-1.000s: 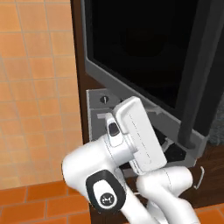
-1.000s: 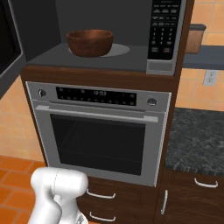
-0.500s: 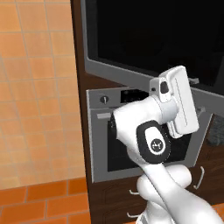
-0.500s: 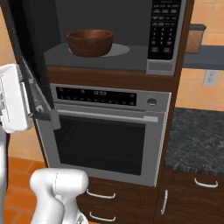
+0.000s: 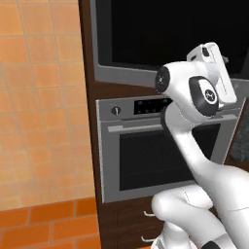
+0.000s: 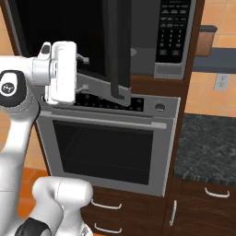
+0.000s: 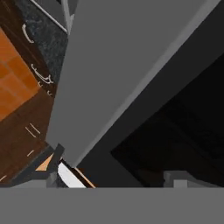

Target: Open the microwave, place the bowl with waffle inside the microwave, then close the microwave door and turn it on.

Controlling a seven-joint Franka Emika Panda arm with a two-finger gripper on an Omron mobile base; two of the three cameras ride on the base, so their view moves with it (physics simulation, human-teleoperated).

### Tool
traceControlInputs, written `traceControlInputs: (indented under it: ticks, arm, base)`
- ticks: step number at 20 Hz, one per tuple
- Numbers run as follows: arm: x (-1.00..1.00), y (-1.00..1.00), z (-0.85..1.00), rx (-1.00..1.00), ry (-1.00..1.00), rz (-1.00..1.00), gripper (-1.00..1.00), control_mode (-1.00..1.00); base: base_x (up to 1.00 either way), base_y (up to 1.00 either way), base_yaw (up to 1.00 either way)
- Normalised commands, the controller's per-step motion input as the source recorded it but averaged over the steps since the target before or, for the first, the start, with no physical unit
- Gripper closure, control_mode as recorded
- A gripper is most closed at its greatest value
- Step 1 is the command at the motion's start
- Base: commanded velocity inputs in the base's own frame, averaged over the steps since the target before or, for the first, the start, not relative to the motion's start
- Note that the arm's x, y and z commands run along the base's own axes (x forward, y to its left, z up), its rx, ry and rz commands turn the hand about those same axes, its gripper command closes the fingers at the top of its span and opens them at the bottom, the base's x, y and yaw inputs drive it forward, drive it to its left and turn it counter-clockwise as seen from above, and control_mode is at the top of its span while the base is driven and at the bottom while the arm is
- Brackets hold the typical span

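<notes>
The door [image 6: 69, 41] of the microwave [image 6: 177, 39] is seen swung out in the right base view, its black glass facing the camera and its dark vertical handle [image 6: 117, 50] running down to just above the oven's control strip. In that view the claw [image 6: 99, 90] is reached out from the white hand toward the handle, in front of the door's glass and lower frame; whether a finger touches the handle cannot be told. The jaws stand wide apart and nothing is held between them.

The keypad panel is shown at upper right in the right base view alone, as is the wall socket [image 6: 222, 82] beyond the speckled dark table. The oven [image 6: 106, 147] below the microwave is shown with its control strip partly covered by the hand.

In the left base view the door [image 5: 160, 39] is seen as a black pane in a grey frame, cut off at the top and right edges. The arm covers the right half of the oven [image 5: 141, 151], and the claw is hidden behind the hand. The orange tiled wall [image 5: 41, 107] is given by this view.

In the hand view a broad grey slab of the door [image 7: 127, 65] is crossed diagonally, with black beyond it; two grey fingertips [image 7: 177, 179] rise at the bottom, well apart. Drawer pulls and orange floor are seen at left, tilted
</notes>
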Motion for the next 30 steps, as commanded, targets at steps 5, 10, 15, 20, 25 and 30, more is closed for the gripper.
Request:
traceControlInputs:
  ticks: [5,10,15,20,25,30]
  arm:
    - [0.88,-0.56,-0.05,0.07,0.28,0.35,-1.0,-1.0]
    - [0.74,-0.33,-0.17,0.04,0.13,0.54,-1.0,-1.0]
    - [0.53,-0.33,-0.1,0.02,0.02,0.52,-1.0,-1.0]
    - [0.74,-0.1,-0.09,0.0,0.03,0.31,-1.0,-1.0]
    - [0.68,-0.01,-0.01,0.0,0.04,0.18,-1.0,-1.0]
    - [0.4,-0.01,-0.04,0.0,0.0,0.14,-1.0,-1.0]
  base:
    - [0.0,0.0,0.0]
    - [0.0,0.0,0.0]
    - [0.0,0.0,0.0]
    - [0.0,0.0,0.0]
    - [0.0,0.0,0.0]
    - [0.0,0.0,0.0]
